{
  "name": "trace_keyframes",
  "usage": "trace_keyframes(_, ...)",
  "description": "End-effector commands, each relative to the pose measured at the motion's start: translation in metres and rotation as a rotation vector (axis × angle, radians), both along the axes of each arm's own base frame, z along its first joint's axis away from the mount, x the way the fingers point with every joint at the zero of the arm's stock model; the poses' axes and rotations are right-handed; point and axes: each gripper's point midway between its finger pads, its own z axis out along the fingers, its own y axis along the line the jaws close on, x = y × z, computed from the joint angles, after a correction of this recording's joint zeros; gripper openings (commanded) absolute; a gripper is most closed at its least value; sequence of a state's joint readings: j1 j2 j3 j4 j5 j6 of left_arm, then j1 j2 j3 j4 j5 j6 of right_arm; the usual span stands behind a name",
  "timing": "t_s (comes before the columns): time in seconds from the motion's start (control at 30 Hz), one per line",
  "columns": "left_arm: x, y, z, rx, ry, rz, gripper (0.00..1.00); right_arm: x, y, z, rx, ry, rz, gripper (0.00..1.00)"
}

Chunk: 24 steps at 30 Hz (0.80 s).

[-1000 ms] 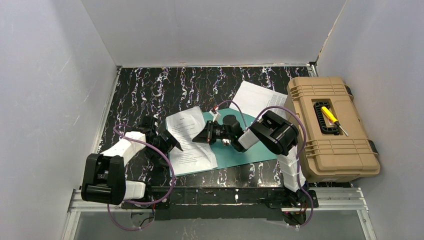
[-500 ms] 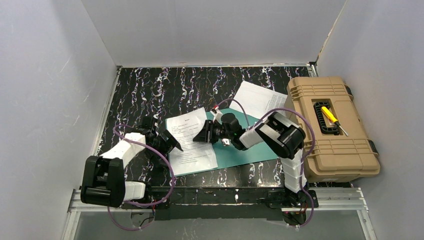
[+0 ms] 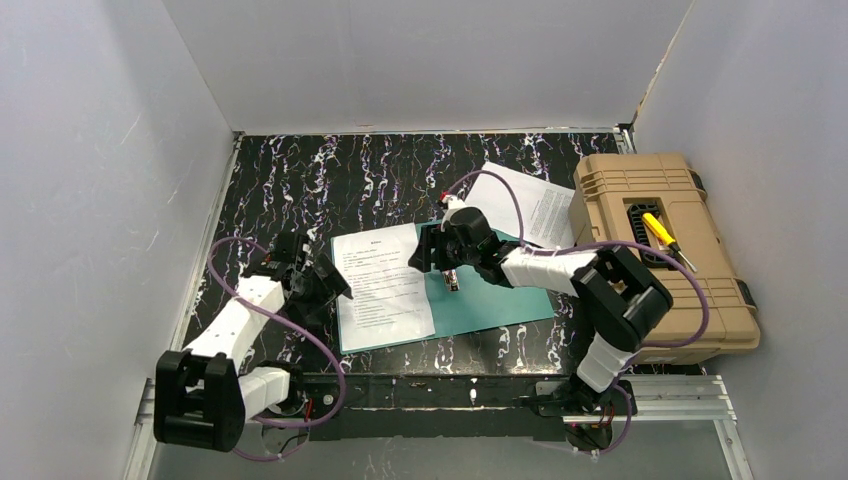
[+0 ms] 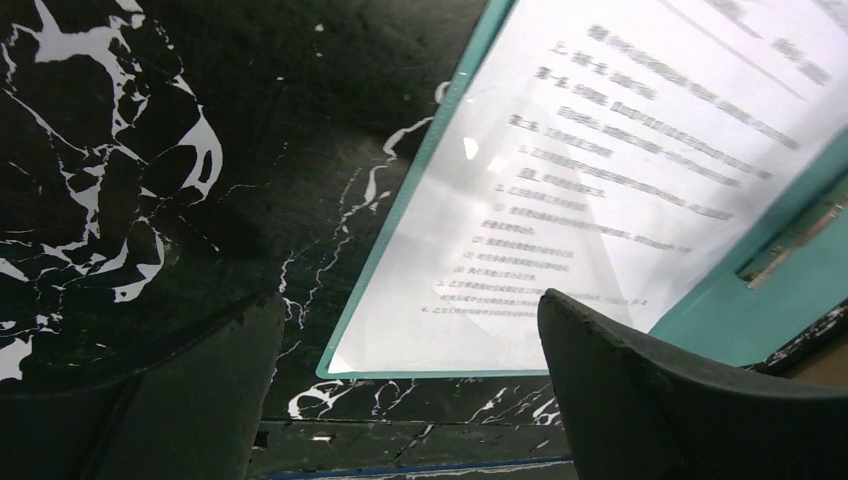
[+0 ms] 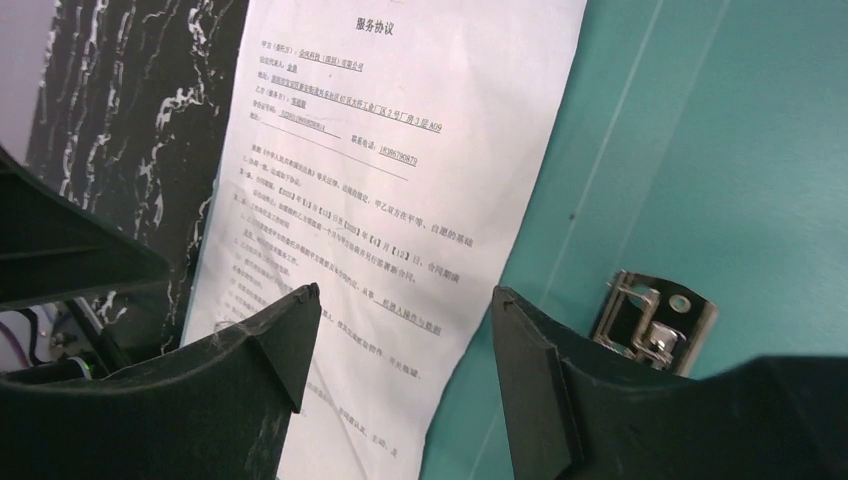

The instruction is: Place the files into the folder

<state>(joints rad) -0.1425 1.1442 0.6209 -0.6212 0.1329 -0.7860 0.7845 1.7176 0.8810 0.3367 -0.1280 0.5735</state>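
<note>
one white printed paper sheet (image 3: 383,285) now flat on left half of thin teal-green folder (image 3: 490,300). just let go by right gripper (image 5: 400,300), jaws apart, holding nothing. left gripper (image 4: 410,300) wide open too, beside folder's edge. still to fetch: second white sheet (image 3: 525,200) by tan plastic toolbox (image 3: 660,260).

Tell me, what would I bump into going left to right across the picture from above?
First the left gripper → near printed sheet → right gripper → far printed sheet → tan toolbox.
</note>
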Motion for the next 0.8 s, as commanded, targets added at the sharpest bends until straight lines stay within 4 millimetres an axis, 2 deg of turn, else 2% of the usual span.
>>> trace_keyframes(0.0,0.007,0.003,0.026,0.02,-0.091,-0.048,0.96,0.009,-0.02,0.022,-0.102,-0.073,-0.04,0.69)
trace_keyframes(0.13,0.006,-0.001,0.04,0.037,-0.127,-0.106,0.95,0.002,-0.036,0.023,-0.199,-0.06,-0.022,0.68)
trace_keyframes(0.17,0.006,-0.003,0.042,0.04,-0.132,-0.122,0.95,0.006,-0.04,0.025,-0.223,-0.074,-0.04,0.66)
trace_keyframes(0.23,0.005,-0.01,0.046,0.04,-0.138,-0.162,0.93,0.002,-0.052,0.022,-0.287,-0.053,-0.047,0.64)
trace_keyframes(0.37,0.005,-0.031,0.051,0.058,-0.144,-0.258,0.89,-0.004,-0.063,0.025,-0.342,-0.048,-0.033,0.61)
trace_keyframes(0.57,0.006,-0.054,0.042,0.167,-0.117,-0.394,0.77,-0.011,-0.074,0.024,-0.382,-0.03,-0.032,0.56)
trace_keyframes(0.77,0.002,-0.072,0.023,0.239,-0.051,-0.488,0.61,-0.022,-0.069,0.019,-0.41,-0.012,0.008,0.47)
